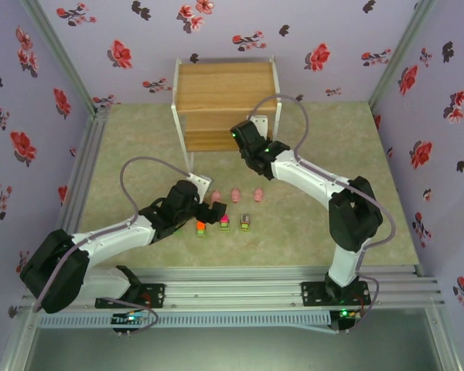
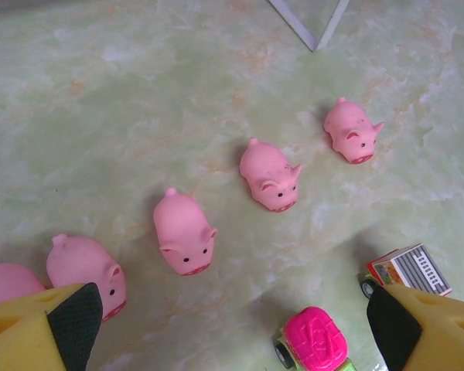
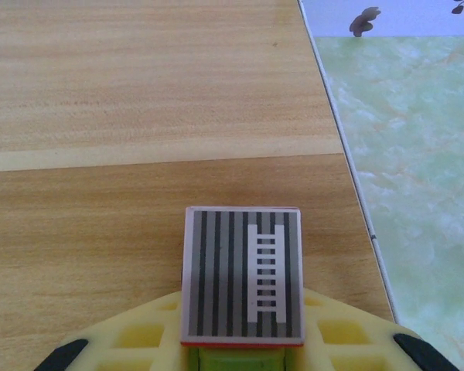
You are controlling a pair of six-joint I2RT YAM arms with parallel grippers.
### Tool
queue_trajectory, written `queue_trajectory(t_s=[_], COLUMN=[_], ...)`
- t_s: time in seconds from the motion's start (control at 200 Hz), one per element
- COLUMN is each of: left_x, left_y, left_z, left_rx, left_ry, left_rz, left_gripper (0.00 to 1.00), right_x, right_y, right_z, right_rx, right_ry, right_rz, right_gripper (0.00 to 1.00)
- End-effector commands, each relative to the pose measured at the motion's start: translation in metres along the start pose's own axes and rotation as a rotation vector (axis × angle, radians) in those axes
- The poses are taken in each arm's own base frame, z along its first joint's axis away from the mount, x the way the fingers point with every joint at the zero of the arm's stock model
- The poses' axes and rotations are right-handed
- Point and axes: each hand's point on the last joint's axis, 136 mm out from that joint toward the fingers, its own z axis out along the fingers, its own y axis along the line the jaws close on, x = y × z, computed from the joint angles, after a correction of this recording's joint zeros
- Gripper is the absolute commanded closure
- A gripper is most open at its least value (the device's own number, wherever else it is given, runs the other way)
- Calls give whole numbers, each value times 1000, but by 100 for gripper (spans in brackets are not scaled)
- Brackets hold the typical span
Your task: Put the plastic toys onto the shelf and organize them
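Note:
The two-tier wooden shelf (image 1: 224, 97) stands at the back of the table. My right gripper (image 1: 243, 145) hovers over its lower board (image 3: 100, 247), shut on a green-based toy with a grey striped top (image 3: 243, 274). Several pink pigs (image 2: 184, 232) sit in a slanted row on the table. Beside them stand a magenta-topped toy (image 2: 315, 340) and another grey-topped toy (image 2: 408, 269). My left gripper (image 2: 232, 309) hangs open above them, its yellow fingers (image 2: 425, 328) wide apart with nothing between. An orange-topped toy (image 1: 201, 229) lies by the left arm.
The shelf's thin white legs (image 2: 309, 31) stand just beyond the pigs. Flowered walls close in the table on three sides. Bare green marbled tabletop (image 1: 317, 224) lies to the right of the toys and the shelf.

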Motion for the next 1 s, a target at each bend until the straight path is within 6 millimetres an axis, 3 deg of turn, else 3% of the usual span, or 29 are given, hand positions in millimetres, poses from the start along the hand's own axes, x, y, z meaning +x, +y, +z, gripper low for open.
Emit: queue_trajectory(t_s=[0.0, 0.41, 0.995], left_x=[-14, -14, -14], left_y=[-9, -9, -9], left_z=[1, 1, 2], left_rx=[31, 29, 30], left_ry=[-29, -26, -23], left_rz=[18, 19, 19], left_gripper=[8, 8, 8], right_x=[-14, -18, -22], right_y=[-4, -10, -10], right_z=[2, 7, 1], right_rx=[40, 87, 85], right_ry=[-45, -59, -66], right_rz=[45, 69, 70], right_gripper=[100, 100, 86])
